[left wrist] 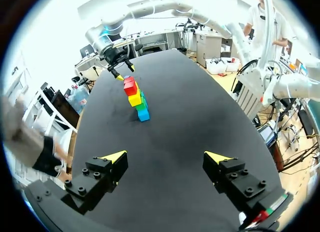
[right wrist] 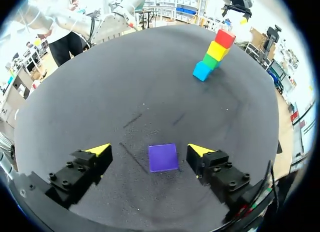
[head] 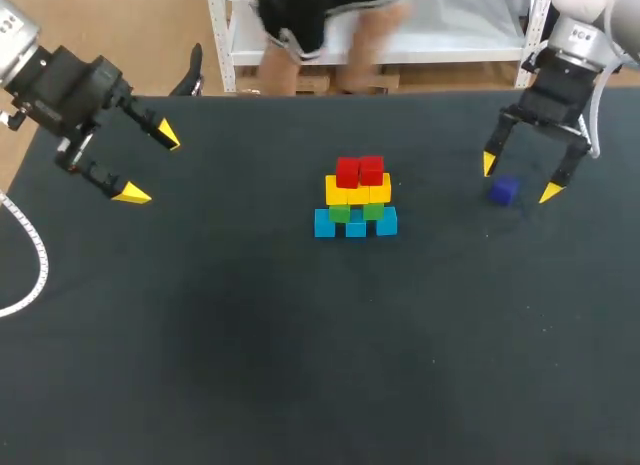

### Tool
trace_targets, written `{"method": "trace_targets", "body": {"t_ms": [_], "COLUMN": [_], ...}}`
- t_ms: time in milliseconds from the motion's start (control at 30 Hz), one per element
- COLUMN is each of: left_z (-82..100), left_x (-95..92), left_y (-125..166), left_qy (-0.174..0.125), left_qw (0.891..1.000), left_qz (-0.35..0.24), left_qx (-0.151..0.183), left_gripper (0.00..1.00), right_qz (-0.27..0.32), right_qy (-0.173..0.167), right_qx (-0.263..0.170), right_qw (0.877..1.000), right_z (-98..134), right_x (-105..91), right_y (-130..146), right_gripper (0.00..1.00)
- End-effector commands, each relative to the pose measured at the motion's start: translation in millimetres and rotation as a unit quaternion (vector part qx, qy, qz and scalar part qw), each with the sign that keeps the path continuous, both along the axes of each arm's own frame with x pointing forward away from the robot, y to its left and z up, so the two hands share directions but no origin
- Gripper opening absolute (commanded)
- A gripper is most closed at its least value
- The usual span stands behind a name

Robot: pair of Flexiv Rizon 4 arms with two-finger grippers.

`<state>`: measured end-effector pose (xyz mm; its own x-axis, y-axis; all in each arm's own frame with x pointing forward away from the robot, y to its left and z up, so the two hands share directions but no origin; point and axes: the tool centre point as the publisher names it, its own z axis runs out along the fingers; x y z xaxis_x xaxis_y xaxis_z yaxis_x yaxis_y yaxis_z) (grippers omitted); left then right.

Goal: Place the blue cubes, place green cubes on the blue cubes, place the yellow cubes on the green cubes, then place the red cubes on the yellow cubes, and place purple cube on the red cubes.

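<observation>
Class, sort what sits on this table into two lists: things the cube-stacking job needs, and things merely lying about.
Job: blue cubes, green cubes, yellow cubes, red cubes, purple cube.
Lying about: white cord at the table's left edge.

Cube stack (head: 356, 197) centred on table (head: 300, 365), lone cube (head: 504, 191) to its right, between right pincer (head: 519, 179) fingers

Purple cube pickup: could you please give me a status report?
Left gripper open, clear of the stack. Right gripper open over purple cube, not gripped. Stack built up to red cubes. Nothing in the way.
</observation>
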<state>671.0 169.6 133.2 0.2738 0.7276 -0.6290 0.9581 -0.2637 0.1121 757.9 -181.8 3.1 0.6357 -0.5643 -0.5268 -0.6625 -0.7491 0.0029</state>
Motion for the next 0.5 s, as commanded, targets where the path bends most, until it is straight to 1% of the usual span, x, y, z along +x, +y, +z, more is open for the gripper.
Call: {"method": "trace_targets", "body": {"t_ms": [33, 100, 133, 233, 267, 500], "left_z": [-0.5, -0.5, -0.5, -0.5, -0.5, -0.5], "left_x": [0.1, 0.1, 0.1, 0.1, 0.1, 0.1], "left_y": [0.9, 0.9, 0.9, 0.9, 0.9, 0.9], "left_qy": [-0.001, -0.001, -0.001, -0.001, -0.001, -0.001], "left_qw": [1.0, 1.0, 1.0, 1.0, 1.0, 1.0], "left_qz": [-0.001, -0.001, -0.001, -0.001, -0.001, -0.001], "left_qx": [-0.001, -0.001, -0.001, -0.001, -0.001, -0.001], "left_gripper": [1.0, 1.0, 1.0, 1.0, 1.0, 1.0], "right_qz": [0.002, 0.001, 0.001, -0.001, -0.001, -0.01], "right_qy": [0.008, 0.007, 0.007, 0.007, 0.007, 0.006], "right_qx": [-0.004, -0.005, -0.005, -0.005, -0.005, -0.007], "right_qw": [1.0, 1.0, 1.0, 1.0, 1.0, 1.0], "right_z": [-2.3, -3.6, -4.2, -6.1, -6.5, -6.4], "right_x": [6.3, 6.1, 6.1, 6.1, 6.2, 6.5], "right_y": [2.3, 2.8, 3.0, 3.3, 3.3, 2.3], "right_gripper": [0.49, 0.38, 0.37, 0.23, 0.0, 0.0]}}
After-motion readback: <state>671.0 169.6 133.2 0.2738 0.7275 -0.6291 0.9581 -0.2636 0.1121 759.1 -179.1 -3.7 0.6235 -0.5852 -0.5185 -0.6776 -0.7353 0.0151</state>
